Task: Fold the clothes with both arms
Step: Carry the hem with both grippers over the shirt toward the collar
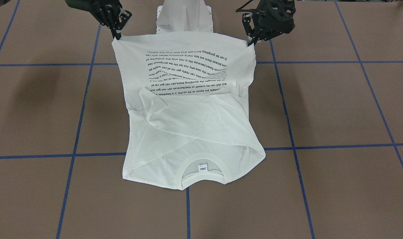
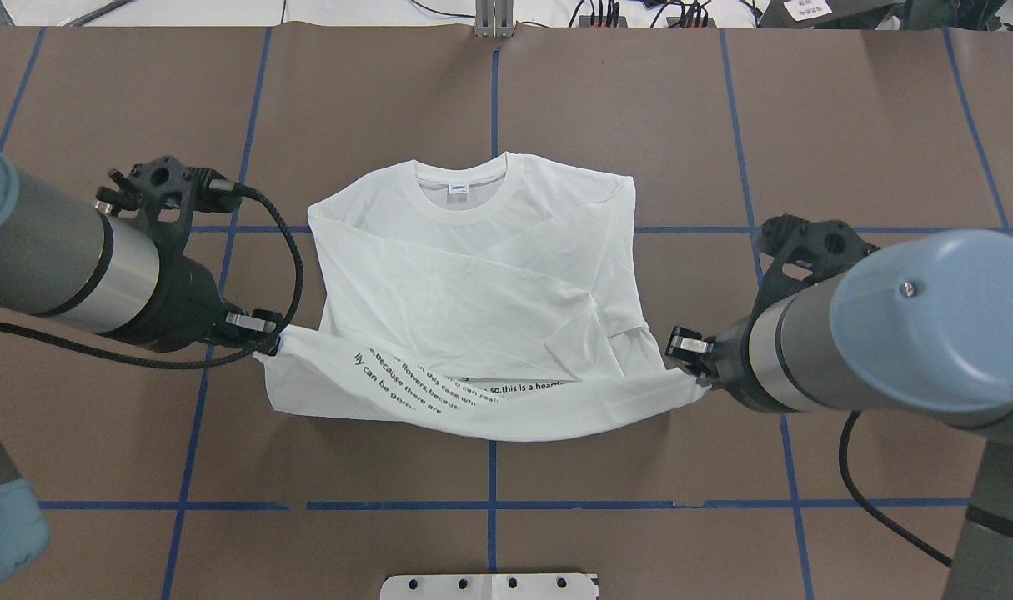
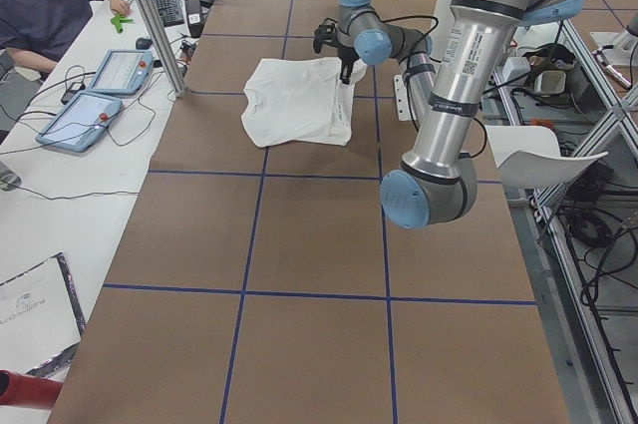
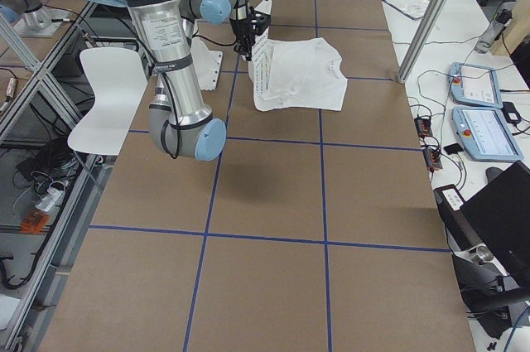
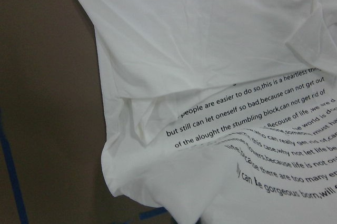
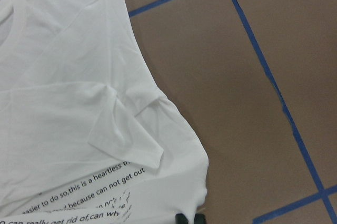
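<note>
The white long-sleeved T-shirt (image 2: 473,267) lies on the brown table, its ribbed collar (image 1: 201,176) and neck label (image 2: 458,188) at the far side from the robot. Both sleeves are folded across the body. The near hem is lifted off the table and stretched between the two arms, so the black printed text (image 1: 188,71) on its upper side shows. My left gripper (image 2: 268,329) is shut on one hem corner, seen also at the left gripper (image 1: 251,41). My right gripper (image 2: 689,360) pinches the other corner, seen also at the right gripper (image 1: 116,36).
The white pedestal base (image 1: 184,16) stands just behind the lifted hem. Blue tape lines (image 2: 491,500) grid the brown table. A person (image 3: 50,5) sits at a side desk with tablets (image 3: 90,95). My own white stand is beside the table.
</note>
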Robot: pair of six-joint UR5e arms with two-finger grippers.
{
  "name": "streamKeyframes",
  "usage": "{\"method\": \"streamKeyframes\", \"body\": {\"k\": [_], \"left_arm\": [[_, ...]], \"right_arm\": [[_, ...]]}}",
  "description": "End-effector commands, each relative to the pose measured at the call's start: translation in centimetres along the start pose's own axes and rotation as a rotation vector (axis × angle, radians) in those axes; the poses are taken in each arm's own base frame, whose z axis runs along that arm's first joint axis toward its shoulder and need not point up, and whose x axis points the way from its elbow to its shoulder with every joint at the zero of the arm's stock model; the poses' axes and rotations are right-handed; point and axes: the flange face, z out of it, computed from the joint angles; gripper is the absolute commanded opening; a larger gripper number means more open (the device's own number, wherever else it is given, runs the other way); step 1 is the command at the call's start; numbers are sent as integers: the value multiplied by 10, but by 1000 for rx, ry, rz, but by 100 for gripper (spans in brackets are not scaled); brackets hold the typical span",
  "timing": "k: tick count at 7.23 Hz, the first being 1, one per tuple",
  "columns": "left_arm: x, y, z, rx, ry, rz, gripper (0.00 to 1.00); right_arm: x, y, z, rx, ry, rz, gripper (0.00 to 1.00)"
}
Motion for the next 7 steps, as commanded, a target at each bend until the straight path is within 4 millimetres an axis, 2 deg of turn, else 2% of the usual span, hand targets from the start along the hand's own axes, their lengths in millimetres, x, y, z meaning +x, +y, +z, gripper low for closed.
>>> {"method": "streamKeyframes", "body": {"k": [1,3,4,5,7], "left_arm": [[-6,-40,12,66,-64,-36,0],[-10,-72,41,107,-135,-58,0],[-12,-87,60,126,-142,-55,0],[-21,-100,87,133,-140,-53,0],[-36,-126,131,155,-164,-57,0]], "right_arm": [[-44,-68,13,83,0,15,0],[-61,-122,56,131,0,42,0],[-72,-145,71,148,2,25,0],[-91,-166,97,158,1,7,0],[-95,-190,146,162,24,-1,0]]}}
